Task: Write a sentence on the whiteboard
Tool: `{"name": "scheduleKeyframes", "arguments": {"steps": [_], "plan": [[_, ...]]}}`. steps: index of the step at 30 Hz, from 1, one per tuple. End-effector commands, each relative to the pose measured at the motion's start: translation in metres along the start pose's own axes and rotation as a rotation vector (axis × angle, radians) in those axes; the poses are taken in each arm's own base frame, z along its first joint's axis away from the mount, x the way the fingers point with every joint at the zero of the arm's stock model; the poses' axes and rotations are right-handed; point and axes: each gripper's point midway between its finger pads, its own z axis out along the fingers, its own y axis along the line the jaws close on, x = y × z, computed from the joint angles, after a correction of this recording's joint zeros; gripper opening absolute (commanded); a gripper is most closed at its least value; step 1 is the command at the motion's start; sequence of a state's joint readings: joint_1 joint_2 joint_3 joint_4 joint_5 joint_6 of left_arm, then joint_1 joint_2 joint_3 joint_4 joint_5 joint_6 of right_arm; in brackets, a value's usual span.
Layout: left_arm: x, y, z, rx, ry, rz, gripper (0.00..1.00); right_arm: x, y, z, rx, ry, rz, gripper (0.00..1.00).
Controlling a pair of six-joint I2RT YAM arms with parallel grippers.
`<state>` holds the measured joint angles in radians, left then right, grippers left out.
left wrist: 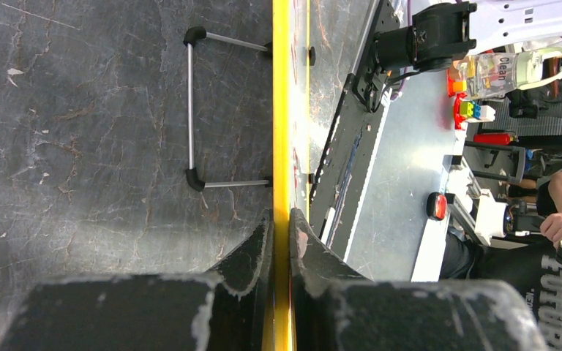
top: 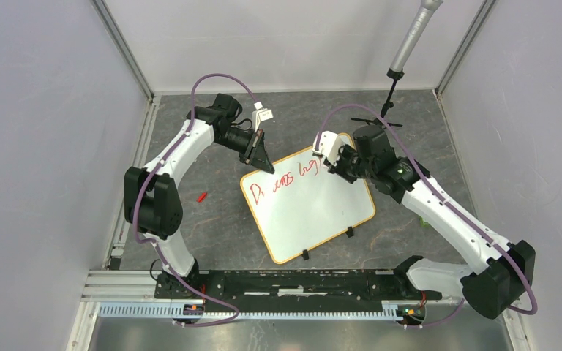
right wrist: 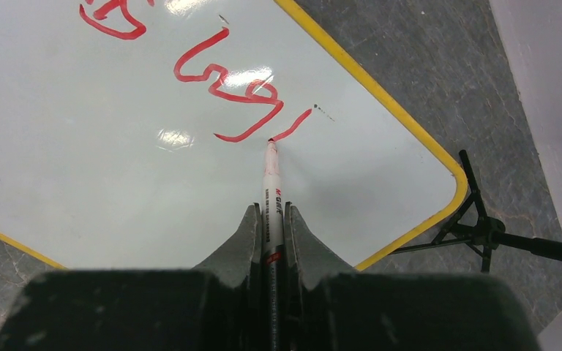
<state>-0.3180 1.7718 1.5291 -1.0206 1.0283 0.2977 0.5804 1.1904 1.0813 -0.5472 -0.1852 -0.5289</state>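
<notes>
The whiteboard [top: 315, 212] stands tilted on the table [top: 212, 227], its far-left edge pinched by the left pincer [left wrist: 282, 219], while the right pincer [right wrist: 271, 212] clamps a red marker [right wrist: 271, 175], its tip touching the half-written sentence [top: 293, 179], which next needs steady strokes rightward.

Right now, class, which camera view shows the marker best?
The right wrist view: the marker runs straight out of the right gripper, tip on the whiteboard. The top view leaves it too small to make out; the left wrist view misses it.
</notes>
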Motion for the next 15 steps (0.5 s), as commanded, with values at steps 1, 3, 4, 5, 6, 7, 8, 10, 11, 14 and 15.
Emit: {"name": "scheduleKeyframes", "arguments": {"steps": [1,3,4,5,6,7,8,10,11,14,15], "plan": [[0.013,0.004,0.013,-0.009,0.066,0.034,0.02,-0.008,0.000,-0.005,-0.002,-0.033,-0.004,0.00],[0.013,0.004,0.013,-0.009,0.066,0.034,0.02,-0.011,-0.006,-0.005,0.020,-0.035,-0.007,0.00],[0.013,0.004,0.013,-0.009,0.067,0.033,0.02,-0.013,-0.009,-0.005,0.030,-0.037,-0.008,0.00],[0.013,0.004,0.013,-0.009,0.066,0.033,0.02,-0.015,-0.011,-0.005,0.038,-0.040,-0.009,0.00],[0.013,0.004,0.013,-0.009,0.066,0.035,0.02,-0.017,-0.015,-0.005,0.048,-0.040,-0.010,0.00],[0.013,0.004,0.013,-0.009,0.066,0.034,0.02,-0.019,-0.017,-0.005,0.057,-0.040,-0.010,0.00],[0.013,0.004,0.012,-0.011,0.065,0.036,0.03,-0.021,-0.020,-0.005,0.066,-0.042,-0.012,0.00],[0.013,0.004,0.013,-0.011,0.066,0.035,0.02,-0.024,-0.026,-0.005,0.085,-0.043,-0.014,0.00],[0.013,0.004,0.013,-0.011,0.066,0.035,0.02,-0.025,-0.028,-0.005,0.092,-0.043,-0.018,0.00],[0.014,0.005,0.013,-0.012,0.068,0.034,0.02,-0.026,-0.031,-0.003,0.100,-0.040,-0.022,0.00],[0.014,0.005,0.013,-0.011,0.069,0.034,0.02,-0.026,-0.032,-0.003,0.102,-0.039,-0.023,0.00]]}}
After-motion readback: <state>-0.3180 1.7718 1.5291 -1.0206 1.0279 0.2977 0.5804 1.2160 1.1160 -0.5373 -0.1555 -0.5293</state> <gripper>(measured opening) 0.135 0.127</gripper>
